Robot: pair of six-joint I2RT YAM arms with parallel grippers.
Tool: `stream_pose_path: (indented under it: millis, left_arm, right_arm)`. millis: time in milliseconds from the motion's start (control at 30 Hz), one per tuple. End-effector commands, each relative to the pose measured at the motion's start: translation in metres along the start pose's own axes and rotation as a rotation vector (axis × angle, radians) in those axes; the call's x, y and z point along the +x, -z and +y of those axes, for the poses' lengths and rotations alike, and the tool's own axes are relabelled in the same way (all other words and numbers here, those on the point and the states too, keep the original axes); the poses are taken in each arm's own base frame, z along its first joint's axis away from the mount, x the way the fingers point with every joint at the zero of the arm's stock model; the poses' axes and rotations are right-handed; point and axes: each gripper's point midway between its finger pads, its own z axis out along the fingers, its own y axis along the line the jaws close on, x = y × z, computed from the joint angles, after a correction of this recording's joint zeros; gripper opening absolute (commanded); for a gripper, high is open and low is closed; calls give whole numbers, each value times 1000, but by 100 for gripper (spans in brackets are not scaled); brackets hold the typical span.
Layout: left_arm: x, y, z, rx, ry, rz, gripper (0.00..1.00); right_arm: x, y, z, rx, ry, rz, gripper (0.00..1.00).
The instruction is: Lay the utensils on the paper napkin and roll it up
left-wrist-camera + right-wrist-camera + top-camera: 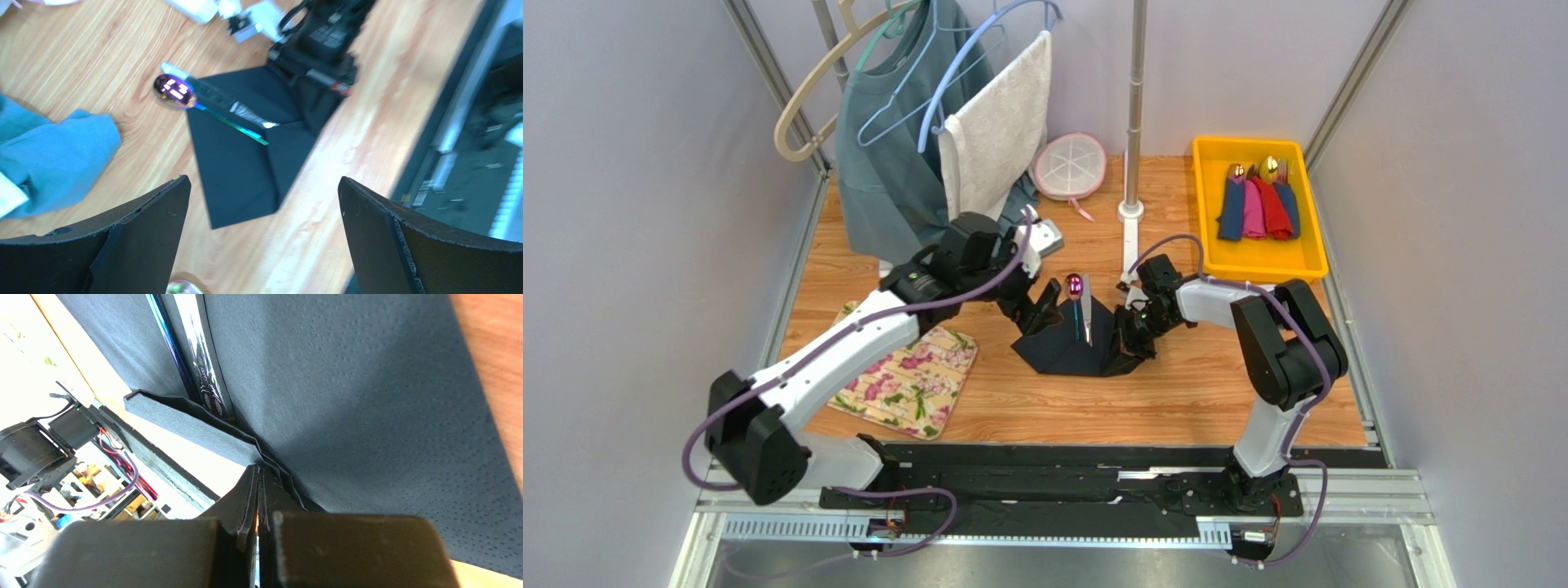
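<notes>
Done: utensils (227, 113) laid on the black paper napkin (245, 177), mid-table, right side partly folded over. Left to do: the rolling. Spread wide above: left gripper (261, 184). Pinched shut on the napkin's fold: right gripper (258, 478).

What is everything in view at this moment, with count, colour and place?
Folded thin paper napkin: one, black, centre.
Slim cutlery pieces: at least two, shiny, handles on the napkin; one has an iridescent purple spoon bowl.
Padded floral mat: one, cream with pink flowers, left of napkin.
Plastic tray: one, yellow, far right.
Rolled napkins with gold-headed cutlery: four, blue, pink, red, blue, in tray.
Hung shirt: one, teal, far left.
Hung towel: one, white, beside shirt.
Round dish: one, white-pink, far centre.
Left tool: open, above napkin.
Right tool: shut, pinching napkin edge.
</notes>
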Motion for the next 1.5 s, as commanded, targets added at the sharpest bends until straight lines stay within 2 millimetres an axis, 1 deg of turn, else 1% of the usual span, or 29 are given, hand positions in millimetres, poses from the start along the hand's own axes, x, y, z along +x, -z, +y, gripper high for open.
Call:
stream_pose_path:
  millis: [0,33,100,133,167,200,233,267,300,333,367,400,467,500,533,567,600,633,667,733,767,833,900,967,1033,1100,1167,1233,1467]
  left_arm:
    - [-12,35,-26,134,164,-85,99]
    - [-11,39,-31,160,185,-74,99]
    - [-8,45,-46,278,241,-61,99]
    - [-9,50,-67,413,303,-68,99]
    - [7,44,-72,443,376,-35,99]
    - [3,39,-73,471,387,-70,99]
    - [6,38,-81,518,475,-58,99]
    - [25,31,-84,535,529,-30,99]
    - [17,24,-83,553,553,-77,99]
    - [20,18,-80,543,574,-89,97]
    - [33,10,-79,535,612,-75,94]
    - [31,1,-76,540,638,-97,86]
    - [40,-11,-75,533,664,-71,76]
    - [47,-21,-73,535,693,-50,72]
    - [51,-26,-72,542,708,-41,70]
    - [54,-32,-72,541,726,-30,65]
    - [61,-44,-69,547,768,-7,58]
    - [61,-50,-69,561,777,-4,54]
    - [69,-61,-65,554,810,19,48]
    - [63,-70,-62,553,823,4,47]
    - [65,-75,-61,551,827,9,45]
    - [62,-80,-66,562,809,13,43]
    - [67,-86,-68,556,819,30,40]
    - [80,-96,-65,511,859,63,37]
    - [87,-102,-61,486,872,76,36]
    - [100,-108,-58,449,890,110,36]
    - [110,-110,-56,426,895,142,35]
    - [115,-112,-53,407,906,157,35]
    - [147,-115,-43,343,965,257,41]
  right_arm:
    - [-9,1,-11,66,30,-57,0]
    - [-9,1,-10,62,32,-55,0]
    - [-9,0,-9,51,28,-49,0]
    - [-9,0,-8,48,30,-48,0]
    - [-9,0,-8,47,30,-48,0]
    - [-10,0,-8,45,36,-53,0]
    - [-9,0,-8,43,33,-52,0]
    - [-8,0,-8,39,33,-50,0]
    - [-8,0,-5,29,36,-55,0]
    - [-8,0,-4,24,32,-56,0]
    - [-7,1,-3,15,35,-55,0]
    - [-7,2,0,4,37,-61,0]
    - [-6,3,1,-6,44,-64,0]
    - [-7,3,3,-13,47,-68,0]
    - [-8,4,4,-16,53,-74,0]
    - [-7,4,5,-18,59,-71,0]
    - [-7,4,5,-19,59,-72,0]
    - [-8,5,6,-22,62,-76,0]
    - [-7,4,7,-24,70,-74,0]
    - [-7,4,6,-22,69,-73,0]
    - [-6,4,6,-22,69,-71,0]
    - [-7,4,6,-18,75,-74,0]
    - [-7,5,6,-19,73,-75,0]
    - [-7,5,6,-17,77,-74,0]
    - [-7,5,7,-21,76,-72,0]
    - [-7,6,9,-27,80,-71,0]
    - [-5,6,9,-28,79,-67,0]
    - [-5,8,9,-28,87,-69,0]
    - [-5,9,11,-40,90,-67,0]
